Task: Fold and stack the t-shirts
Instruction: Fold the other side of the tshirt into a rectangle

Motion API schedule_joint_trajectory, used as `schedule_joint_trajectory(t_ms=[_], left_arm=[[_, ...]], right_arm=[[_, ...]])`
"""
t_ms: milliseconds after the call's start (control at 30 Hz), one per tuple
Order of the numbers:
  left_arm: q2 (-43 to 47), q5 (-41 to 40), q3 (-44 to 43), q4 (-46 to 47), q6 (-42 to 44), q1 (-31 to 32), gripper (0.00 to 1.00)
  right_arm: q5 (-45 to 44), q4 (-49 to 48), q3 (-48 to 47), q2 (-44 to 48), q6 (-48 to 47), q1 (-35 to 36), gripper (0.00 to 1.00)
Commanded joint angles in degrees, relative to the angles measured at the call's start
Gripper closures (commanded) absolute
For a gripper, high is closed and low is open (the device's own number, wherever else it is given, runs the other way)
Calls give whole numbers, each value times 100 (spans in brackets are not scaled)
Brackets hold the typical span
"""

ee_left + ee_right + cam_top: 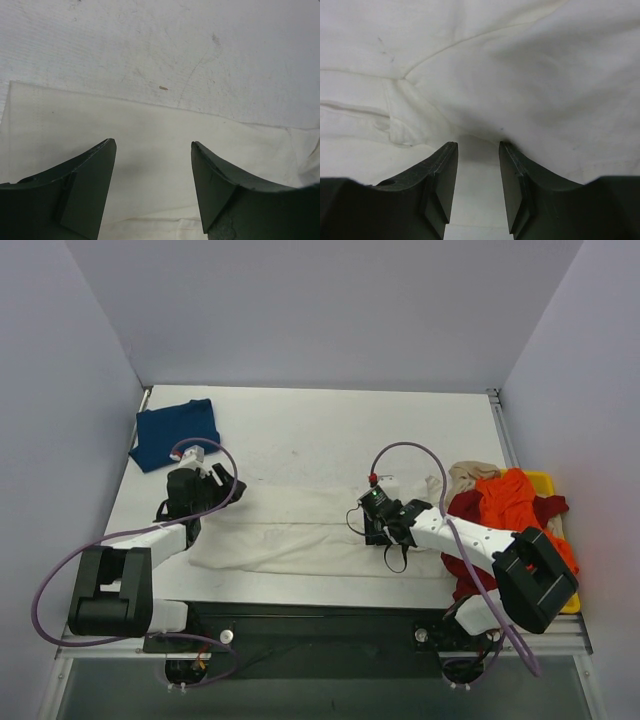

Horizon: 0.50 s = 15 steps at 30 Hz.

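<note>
A cream t-shirt (300, 530) lies stretched in a long band across the middle of the table. My left gripper (228, 485) hovers over its left end, open, with flat cloth (150, 125) showing under the gap between the fingers (152, 145). At the band's right part my right gripper (380, 532) is down on the cloth. Its jaws stand a narrow gap apart (478, 145), tips pushed against a bulge of cream cloth (530, 85). A dark blue t-shirt (175, 432) lies folded at the back left. Orange (510, 500), dark red (470, 505) and beige (470, 475) t-shirts are heaped at the right.
A yellow bin (545, 480) sits under the heap at the table's right edge. Purple cables loop above both arms. Bare white table (150, 45) lies beyond the cream shirt's far edge. Walls close in the back and both sides.
</note>
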<state>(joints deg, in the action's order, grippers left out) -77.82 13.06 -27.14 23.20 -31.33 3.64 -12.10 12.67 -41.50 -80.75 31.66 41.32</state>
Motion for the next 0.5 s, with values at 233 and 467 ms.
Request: schedule_joint_trajectory(t_ms=[233, 467], left_arm=[[-14, 153, -196, 431, -48, -48, 28], [-145, 223, -222, 519, -66, -48, 27]], right_arm=[[-802, 430, -113, -222, 121, -151, 62], [-1032, 421, -157, -406, 86, -186, 66]])
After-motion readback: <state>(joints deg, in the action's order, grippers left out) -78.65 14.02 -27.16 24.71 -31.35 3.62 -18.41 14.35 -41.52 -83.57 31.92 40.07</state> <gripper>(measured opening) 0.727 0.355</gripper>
